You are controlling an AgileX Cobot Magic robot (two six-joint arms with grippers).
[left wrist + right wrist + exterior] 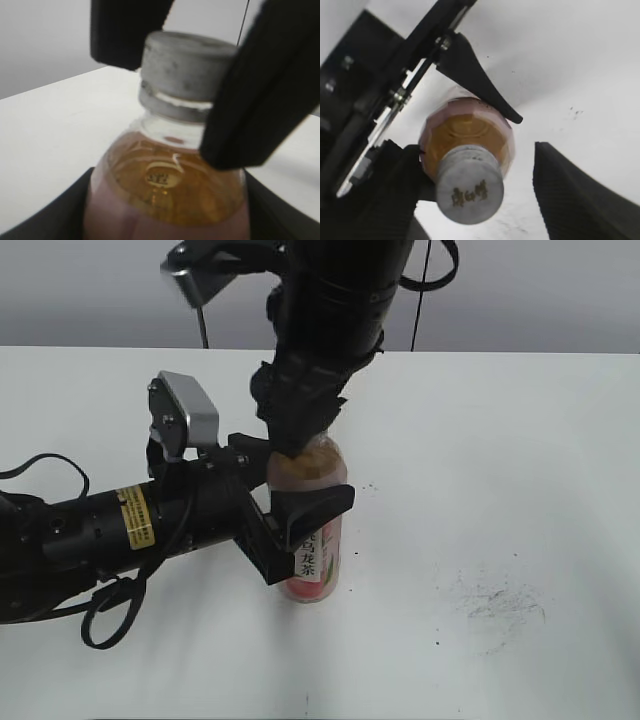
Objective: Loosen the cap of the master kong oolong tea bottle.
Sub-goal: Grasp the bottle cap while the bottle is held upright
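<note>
The white table (pixel 520 440) carries 1 upright tea bottle (pixel 318 540), and both arms have closed in on it, so the step in hand looks like the setup for the twist: body braced, cap about to be gripped.

The left pincer (pixel 300 502) comes in from the side and is clenched on the bottle's body, 1 finger in front of the label and the other behind it, just under the shoulder. In the left wrist view the amber shoulder of the bottle (pixel 165 185) sits right between the dark finger bases at the bottom edge, with the cap above.

The right pincer (pixel 470 195) hangs directly over the bottle top, pointing down. It is spread, not gripping: in its own view 1 finger (pixel 395 195) lies against or very near the cap's side, while the other (pixel 580 195) stands well apart with bare table showing between. The left wrist view agrees only in part: 2 dark fingers flank the cap (pixel 187 65), but contact cannot be settled there.

The cap (pixel 469 187) is still seated on the neck, its collar ring parted from it below, with a clear gap between.

Next, judging from this, the right pincer needs to squeeze onto the ribbed cap and turn the wrist, while the left one keeps the bottle from spinning.
</note>
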